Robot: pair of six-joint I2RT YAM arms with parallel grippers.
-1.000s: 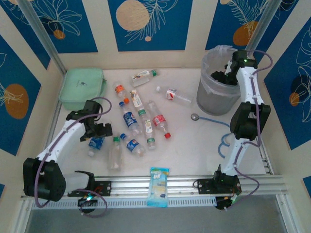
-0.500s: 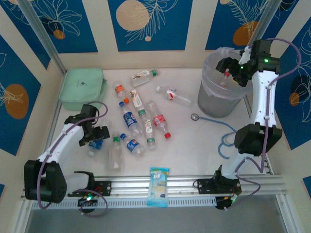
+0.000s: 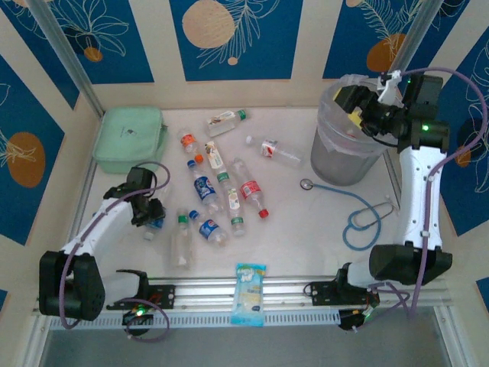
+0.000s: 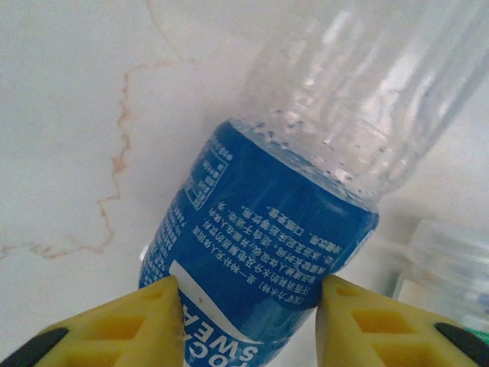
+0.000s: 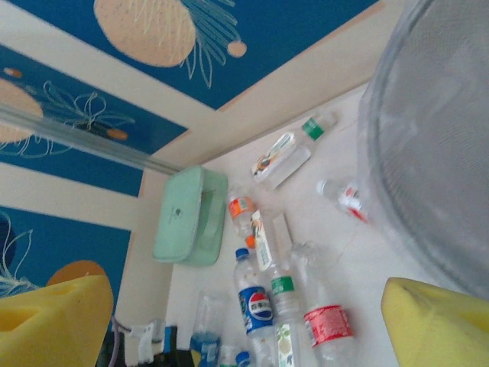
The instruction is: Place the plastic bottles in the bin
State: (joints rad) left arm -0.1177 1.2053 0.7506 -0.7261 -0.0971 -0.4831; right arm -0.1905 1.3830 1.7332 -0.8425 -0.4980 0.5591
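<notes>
Several plastic bottles lie loose on the white table, among them a Pepsi one (image 3: 204,187), a red-labelled one (image 3: 250,191) and one near the bin (image 3: 279,151). My left gripper (image 3: 150,214) is shut on a blue-labelled bottle (image 4: 283,229) at the left of the group. In the left wrist view both yellow fingers (image 4: 130,321) press the label's sides, with the gripper (image 4: 248,294) low over the table. My right gripper (image 3: 367,107) hangs open and empty over the rim of the grey bin (image 3: 348,153). From the right wrist the gripper (image 5: 244,321) looks past the bin wall (image 5: 435,153) at the bottles (image 5: 258,306).
A mint-green lidded box (image 3: 128,138) sits at the back left. A flat blue-and-white packet (image 3: 249,294) lies on the near rail. A blue looped tube (image 3: 359,218) curls on the table in front of the bin, beside the right arm.
My left gripper has closed onto the blue-labelled bottle. The right arm has risen and swung back, carrying its open gripper from inside the bin to above its rim.
</notes>
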